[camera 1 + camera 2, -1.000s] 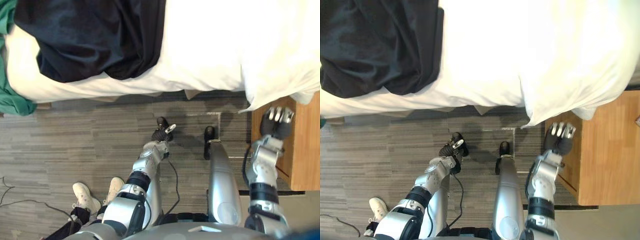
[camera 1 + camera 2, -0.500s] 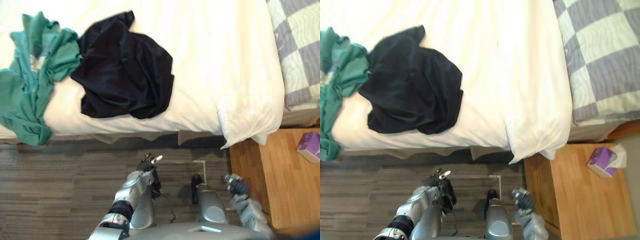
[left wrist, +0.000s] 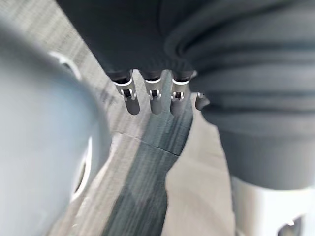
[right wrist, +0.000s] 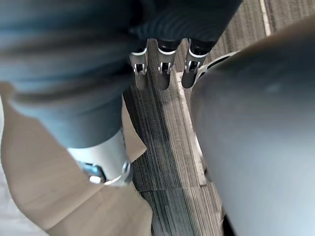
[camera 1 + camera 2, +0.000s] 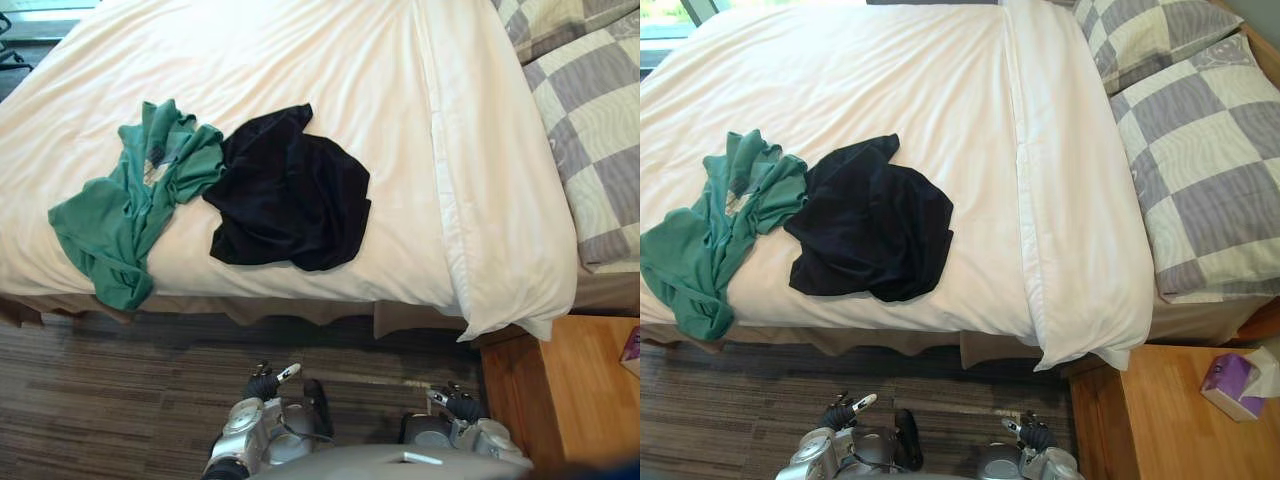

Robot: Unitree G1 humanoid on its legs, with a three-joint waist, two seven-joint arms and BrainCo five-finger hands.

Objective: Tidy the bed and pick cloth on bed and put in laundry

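Observation:
A crumpled black cloth [image 5: 290, 195] lies on the white duvet [image 5: 300, 60] near the bed's front edge. A green cloth [image 5: 125, 205] touches it on the left and hangs a little over that edge. Both hands hang low over the floor in front of the bed, well apart from the cloths. My left hand [image 5: 262, 382] has straight fingers [image 3: 150, 98] and holds nothing. The same goes for my right hand [image 5: 452, 403], whose fingers [image 4: 162, 71] point down at the floor.
Grey-and-white checked pillows [image 5: 1200, 150] lie at the bed's right end. A wooden nightstand [image 5: 1170, 420] stands at the lower right with a purple tissue box [image 5: 1230, 385] on it. A strip of striped floor [image 5: 120, 400] runs between me and the bed.
The camera has swung up from the floor to take in much of the bed. My right hand has dropped from beside the duvet's corner to hang low, its fingers now straight.

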